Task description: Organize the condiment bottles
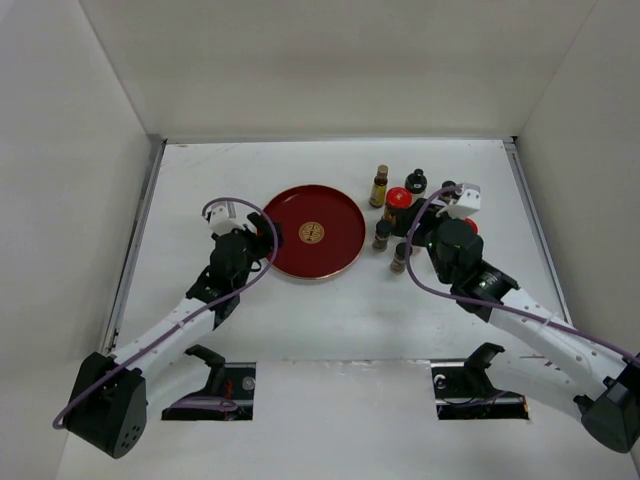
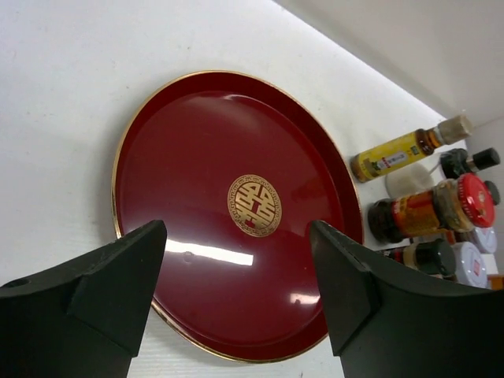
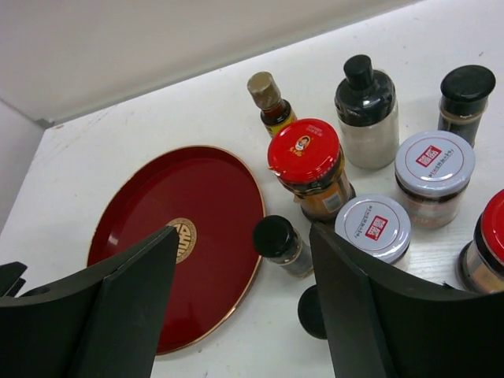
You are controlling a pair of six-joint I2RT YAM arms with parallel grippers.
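Where bottles (image 1: 399, 198) crowd, tray rim (image 1: 313, 277) lies near.

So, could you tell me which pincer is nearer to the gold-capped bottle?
Right. The right pincer is close by, just in front of the gold-capped bottle; the left pincer is beyond the red tray, at its left edge.

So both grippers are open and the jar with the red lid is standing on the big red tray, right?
Not quite. The jar with the red lid is not on the red tray. It stands on the table beside the tray, as the right wrist view shows. The left gripper and the right gripper are open, as you said.
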